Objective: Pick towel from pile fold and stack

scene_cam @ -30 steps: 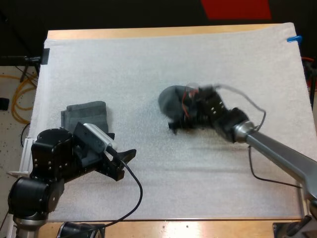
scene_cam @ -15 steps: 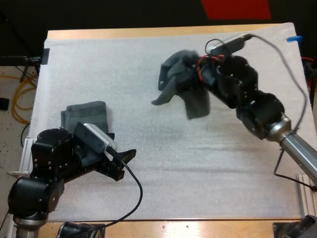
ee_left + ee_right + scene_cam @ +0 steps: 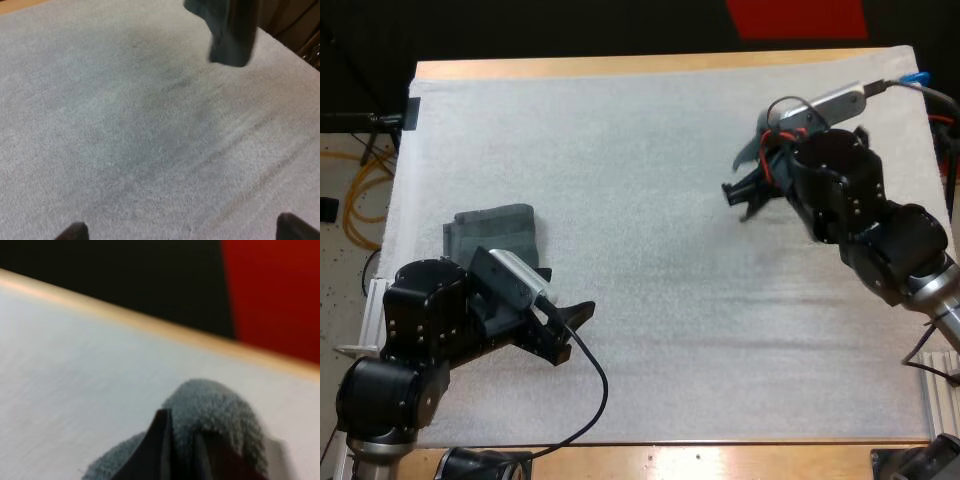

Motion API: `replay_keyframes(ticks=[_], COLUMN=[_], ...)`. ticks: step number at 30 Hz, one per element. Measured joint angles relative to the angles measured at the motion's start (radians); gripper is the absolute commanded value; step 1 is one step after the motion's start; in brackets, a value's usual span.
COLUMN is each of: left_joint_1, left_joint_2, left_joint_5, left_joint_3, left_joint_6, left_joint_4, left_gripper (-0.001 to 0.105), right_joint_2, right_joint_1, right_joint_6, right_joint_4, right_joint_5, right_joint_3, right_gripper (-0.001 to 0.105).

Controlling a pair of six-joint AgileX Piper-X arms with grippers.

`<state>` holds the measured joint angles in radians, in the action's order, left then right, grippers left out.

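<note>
Holding the towel (image 3: 220, 405) pinched in my right gripper (image 3: 742, 198), I've lifted it bunched above the mat; left gripper (image 3: 572, 330) stands wide open.

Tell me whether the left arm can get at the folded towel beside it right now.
Probably yes: the folded towel lies close beside the left tool, which is open and empty, though it points away.
</note>
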<state>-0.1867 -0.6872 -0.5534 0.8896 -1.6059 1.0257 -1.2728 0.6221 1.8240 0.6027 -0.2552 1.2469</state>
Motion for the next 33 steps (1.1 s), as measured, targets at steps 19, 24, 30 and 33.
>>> replay_keyframes(ticks=[19,24,30,33], left_joint_1=[0.000,0.000,0.000,0.000], left_joint_2=[0.000,0.000,0.000,0.000], left_joint_5=[0.000,0.002,0.002,0.002], left_joint_3=[0.000,0.000,0.000,0.000], left_joint_6=[0.030,0.032,0.032,0.033], left_joint_4=[-0.038,-0.040,-0.049,-0.049], left_gripper=[0.071,0.071,0.071,0.071], right_joint_2=[-0.272,-0.271,-0.265,-0.250], right_joint_1=[0.322,0.336,0.336,0.336], right_joint_6=[-0.284,-0.284,-0.284,-0.281], right_joint_4=[-0.207,-0.219,-0.213,-0.206], right_joint_5=[0.394,0.459,0.498,0.494], right_joint_3=[-0.150,-0.150,-0.150,-0.150], right_gripper=[0.002,0.036,0.059,0.059])
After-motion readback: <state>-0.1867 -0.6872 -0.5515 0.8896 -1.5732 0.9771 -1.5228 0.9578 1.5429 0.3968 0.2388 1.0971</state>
